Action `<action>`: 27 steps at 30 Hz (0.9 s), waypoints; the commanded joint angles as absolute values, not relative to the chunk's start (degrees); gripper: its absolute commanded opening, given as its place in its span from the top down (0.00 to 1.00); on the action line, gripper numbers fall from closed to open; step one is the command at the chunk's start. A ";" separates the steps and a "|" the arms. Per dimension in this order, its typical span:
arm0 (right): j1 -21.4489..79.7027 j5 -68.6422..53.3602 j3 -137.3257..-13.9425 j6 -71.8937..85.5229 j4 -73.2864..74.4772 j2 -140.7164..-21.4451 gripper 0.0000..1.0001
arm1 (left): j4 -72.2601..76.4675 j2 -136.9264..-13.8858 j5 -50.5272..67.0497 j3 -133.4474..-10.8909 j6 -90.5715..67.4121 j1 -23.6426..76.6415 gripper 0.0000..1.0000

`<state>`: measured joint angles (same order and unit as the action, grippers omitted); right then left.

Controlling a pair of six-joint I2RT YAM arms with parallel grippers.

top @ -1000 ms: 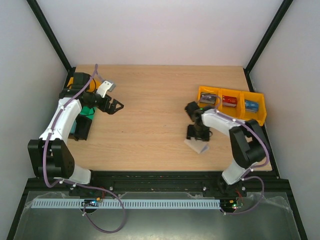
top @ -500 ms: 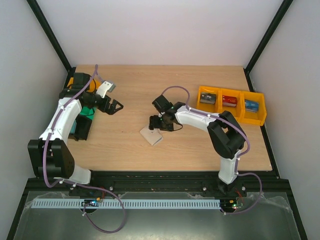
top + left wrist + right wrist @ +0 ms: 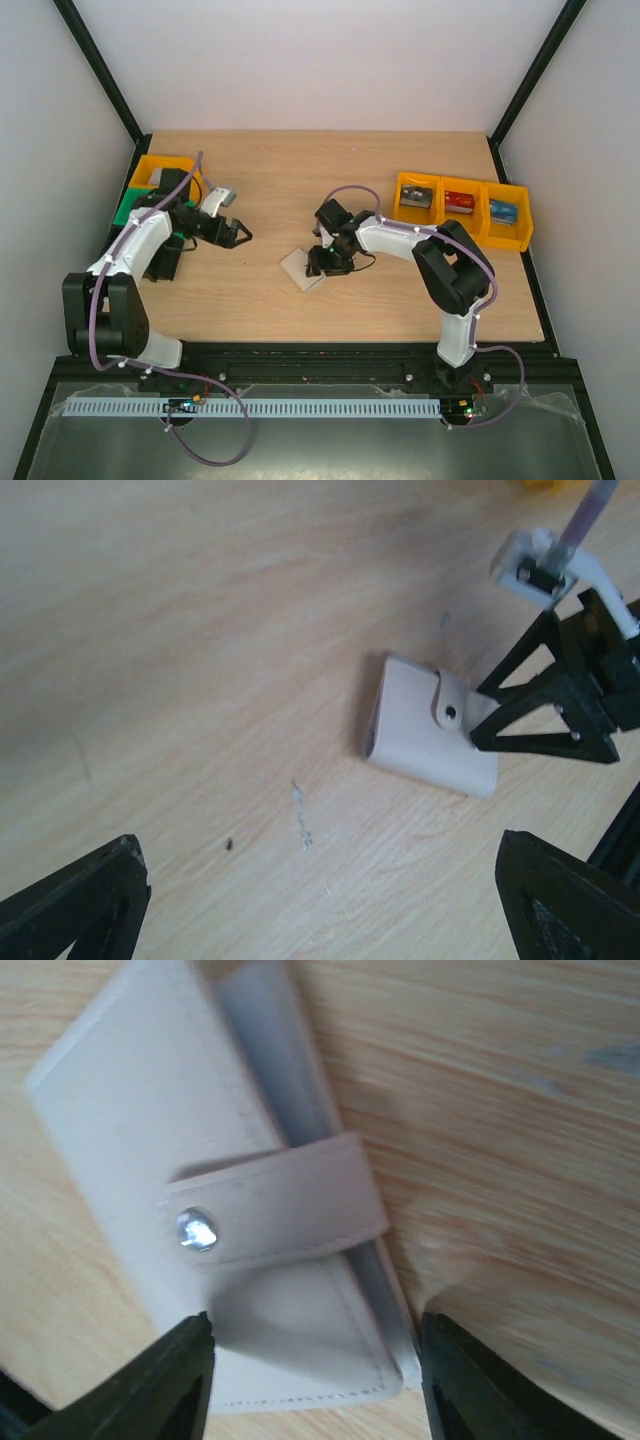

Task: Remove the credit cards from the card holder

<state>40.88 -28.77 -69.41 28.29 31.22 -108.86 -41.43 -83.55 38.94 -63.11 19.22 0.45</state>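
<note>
Right wrist, card holder (image 3: 220, 1210) beneath right claw (image 3: 315, 1360)

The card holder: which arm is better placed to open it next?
Right. The right fingers straddle the closed card holder near its snap tab. The left fingers hang open, apart from it.

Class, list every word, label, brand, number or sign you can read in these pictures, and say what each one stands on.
No text can be read in any view.
The card holder: plain cover, nothing written on it; its snap is bare metal.
The contents of the yellow bins: any print is too small to read.
</note>
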 commanded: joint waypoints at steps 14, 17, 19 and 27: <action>41.72 -40.35 -61.50 33.67 13.28 -108.60 0.98 | -33.14 -89.86 39.26 -53.62 10.21 7.49 0.17; 41.68 -41.46 -60.73 35.16 9.77 -106.09 0.98 | -33.08 -90.12 40.50 -53.41 9.83 7.47 0.17; 41.70 -42.56 -60.04 36.08 6.68 -104.32 0.98 | -32.64 -90.79 44.22 -52.84 9.21 7.19 0.17; 41.65 -43.22 -60.60 39.88 -0.27 -97.86 0.98 | -29.70 -89.69 51.30 -53.34 4.97 1.69 0.15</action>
<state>41.34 -42.65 -59.22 38.06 5.23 -102.63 -31.53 -92.36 46.41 -53.04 7.42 5.13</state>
